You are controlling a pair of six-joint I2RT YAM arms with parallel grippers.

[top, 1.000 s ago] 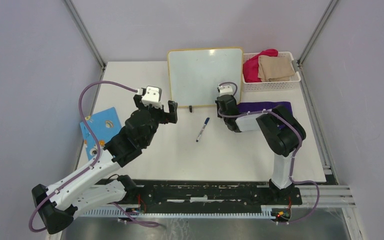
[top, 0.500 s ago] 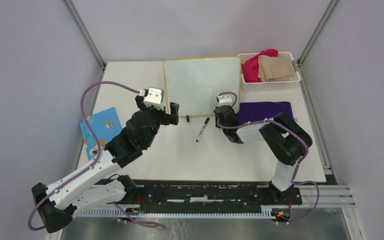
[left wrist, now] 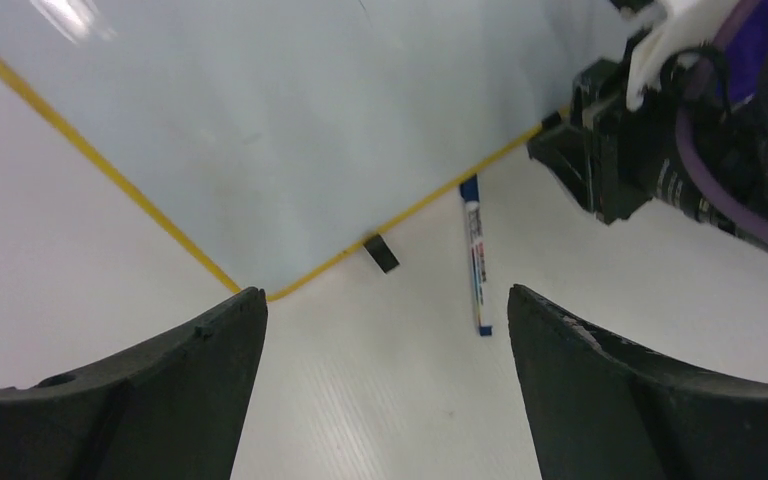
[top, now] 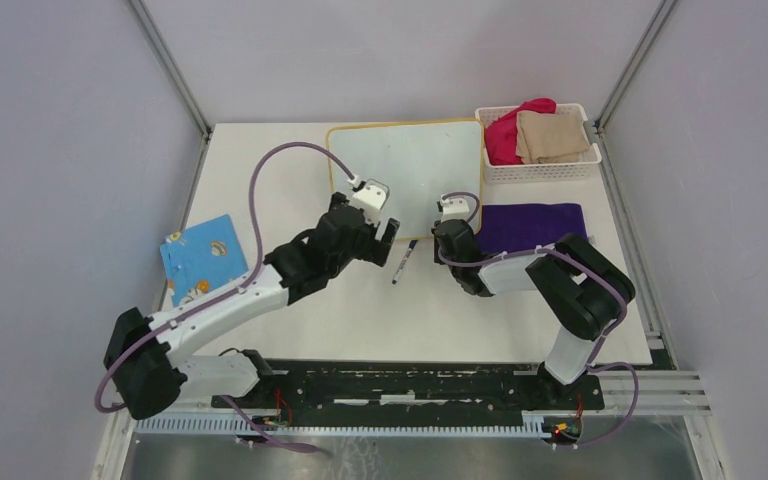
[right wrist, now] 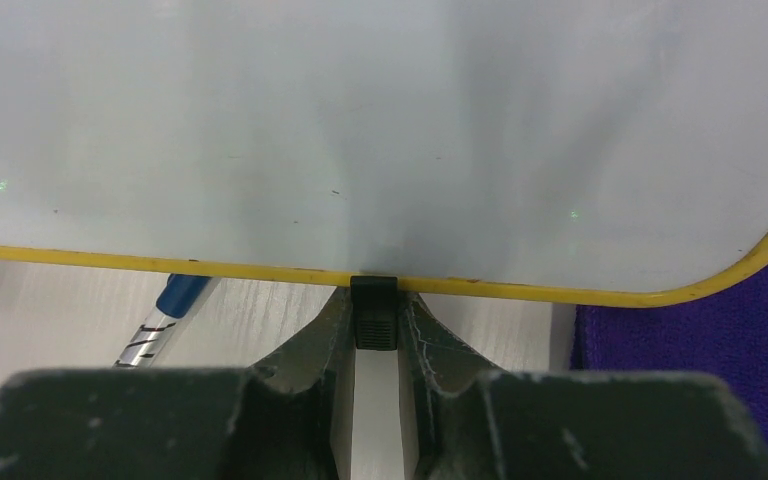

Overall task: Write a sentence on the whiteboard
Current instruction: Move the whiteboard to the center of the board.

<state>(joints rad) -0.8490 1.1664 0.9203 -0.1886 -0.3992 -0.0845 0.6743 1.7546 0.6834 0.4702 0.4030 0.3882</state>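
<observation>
Snugly between right fingers [right wrist: 305, 362]: whiteboard foot [right wrist: 374, 314]

Whiteboard [right wrist: 380, 130] far edge outside right wrist view

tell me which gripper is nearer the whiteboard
Right. The right gripper has its jaws closed on the black foot under the near edge of the whiteboard. The left gripper is open beside that edge, gripping nothing.
</observation>
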